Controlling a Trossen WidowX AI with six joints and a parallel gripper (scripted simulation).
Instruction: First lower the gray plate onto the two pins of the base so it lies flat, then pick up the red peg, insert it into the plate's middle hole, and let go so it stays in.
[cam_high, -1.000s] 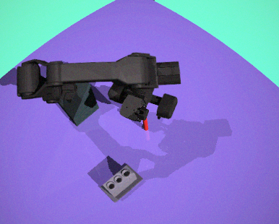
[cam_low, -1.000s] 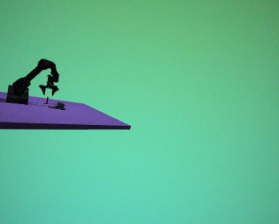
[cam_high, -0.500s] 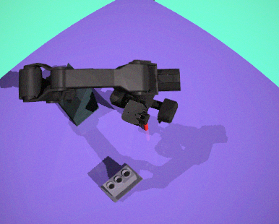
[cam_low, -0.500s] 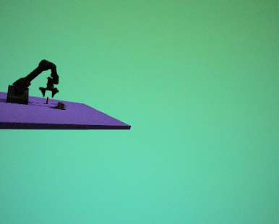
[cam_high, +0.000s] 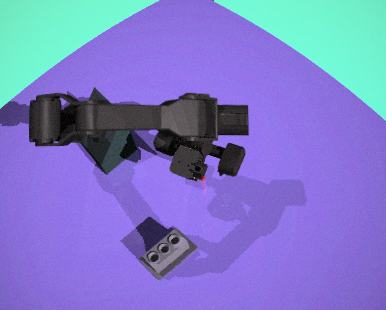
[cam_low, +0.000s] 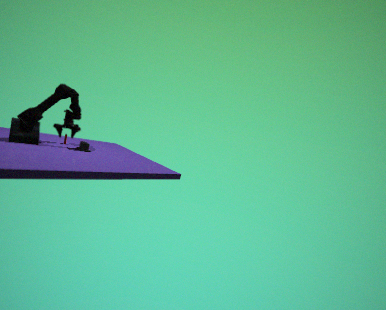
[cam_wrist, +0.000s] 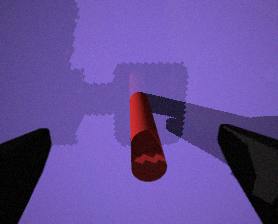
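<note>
The gray plate (cam_high: 176, 251) lies flat at the lower middle of the top view, its three holes showing; its block also shows in the exterior view (cam_low: 84, 145). The base is mostly hidden under it, and I cannot tell how far the pins go in. The red peg (cam_high: 203, 178) (cam_low: 65, 139) (cam_wrist: 141, 117) stands upright on the table, away from the plate. My gripper (cam_low: 66, 136) (cam_wrist: 136, 134) is open and empty, pointing down just above the peg. In the wrist view the peg is between the two spread fingers, touching neither. In the top view the hand hides most of it.
The dark green block (cam_high: 107, 159) under the arm stands left of the peg. The arm (cam_high: 135, 118) (cam_low: 47, 103) reaches over from the left. The purple table (cam_high: 310, 250) (cam_low: 125, 162) carries the arm's shadows around the peg and plate. Its near edge shows in the exterior view.
</note>
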